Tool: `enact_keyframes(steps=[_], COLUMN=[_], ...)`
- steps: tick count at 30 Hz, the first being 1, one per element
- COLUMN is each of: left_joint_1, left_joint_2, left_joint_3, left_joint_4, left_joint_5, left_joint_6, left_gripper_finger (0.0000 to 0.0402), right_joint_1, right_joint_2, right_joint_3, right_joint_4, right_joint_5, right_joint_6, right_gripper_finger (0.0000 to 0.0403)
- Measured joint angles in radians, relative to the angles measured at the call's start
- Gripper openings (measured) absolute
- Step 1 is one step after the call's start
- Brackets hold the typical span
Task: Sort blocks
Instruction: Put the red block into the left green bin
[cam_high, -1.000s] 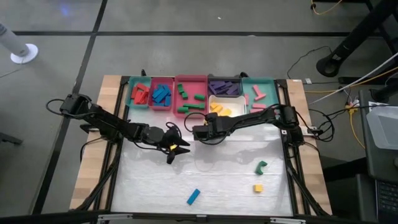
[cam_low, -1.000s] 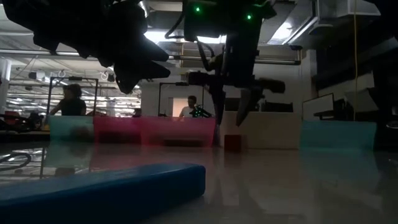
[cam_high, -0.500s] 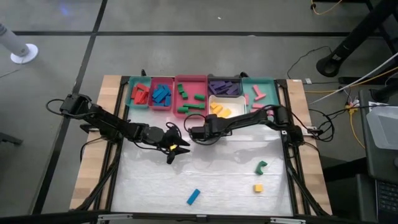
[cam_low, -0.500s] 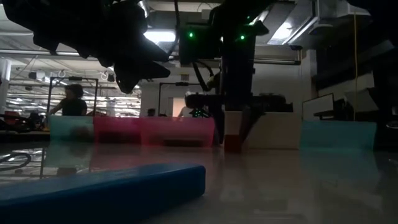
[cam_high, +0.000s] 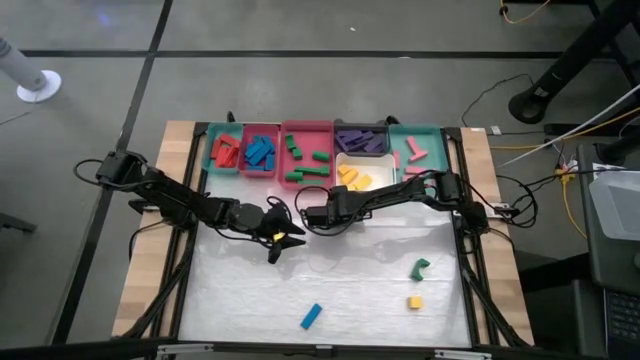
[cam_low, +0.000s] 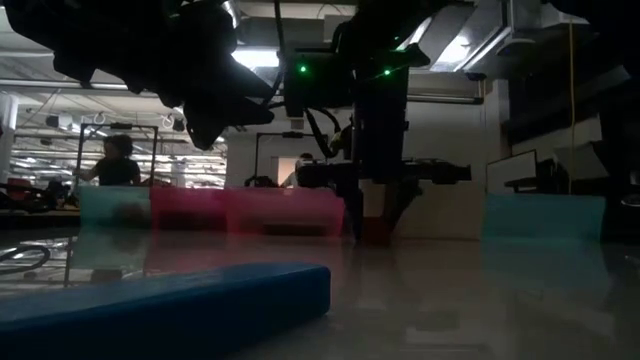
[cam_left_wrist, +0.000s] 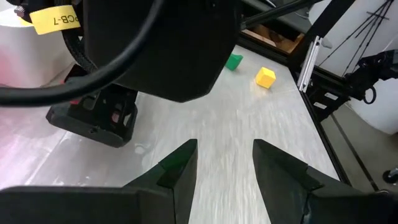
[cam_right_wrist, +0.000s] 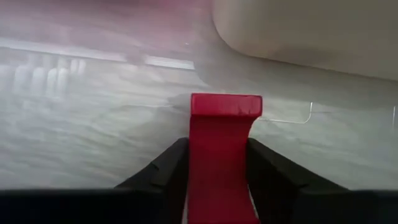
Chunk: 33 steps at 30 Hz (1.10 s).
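Right gripper is down with its fingers hugging a red block, looks clamped I think, but a shallow grip could let it slip when lifted.

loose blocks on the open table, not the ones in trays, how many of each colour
red block: 1, between the right pincer's fingers
blue block: 1
green block: 1
yellow block: 1
total: 4
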<state>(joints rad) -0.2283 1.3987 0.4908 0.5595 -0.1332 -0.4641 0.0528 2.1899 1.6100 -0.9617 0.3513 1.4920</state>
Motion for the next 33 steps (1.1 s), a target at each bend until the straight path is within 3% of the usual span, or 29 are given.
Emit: enact_keyframes(steps=[8,14,18,26,33], left_joint_1=[0.008,0.038,0.048,0.048,0.048], left_joint_2=[-0.089,-0.290,-0.451,-0.688,-0.782], left_joint_3=[0.000,0.000,0.000,0.000,0.000], left_joint_4=[-0.042,-0.304,-0.502,-0.717,-0.845], left_joint_5=[0.001,0.000,0.000,-0.001,-0.001], left_joint_6=[-0.004,0.001,0.000,-0.013,-0.021], left_gripper_finger=[0.0143,0.0143,0.0143,0.0143,0.0143], right_joint_1=[-0.002,-0.002,-0.005,-0.023,-0.045], right_joint_2=[-0.005,-0.004,-0.005,-0.005,-0.005], right_joint_3=[0.045,0.189,0.269,0.332,0.332], right_joint_4=[0.048,0.082,0.082,0.060,-0.023], right_joint_5=[-0.025,-0.022,0.008,-0.007,-0.187], right_joint_6=[-0.205,-0.458,-0.585,-0.634,-0.650], right_gripper_finger=[0.0059,0.0008,0.0009,0.0018,0.0019])
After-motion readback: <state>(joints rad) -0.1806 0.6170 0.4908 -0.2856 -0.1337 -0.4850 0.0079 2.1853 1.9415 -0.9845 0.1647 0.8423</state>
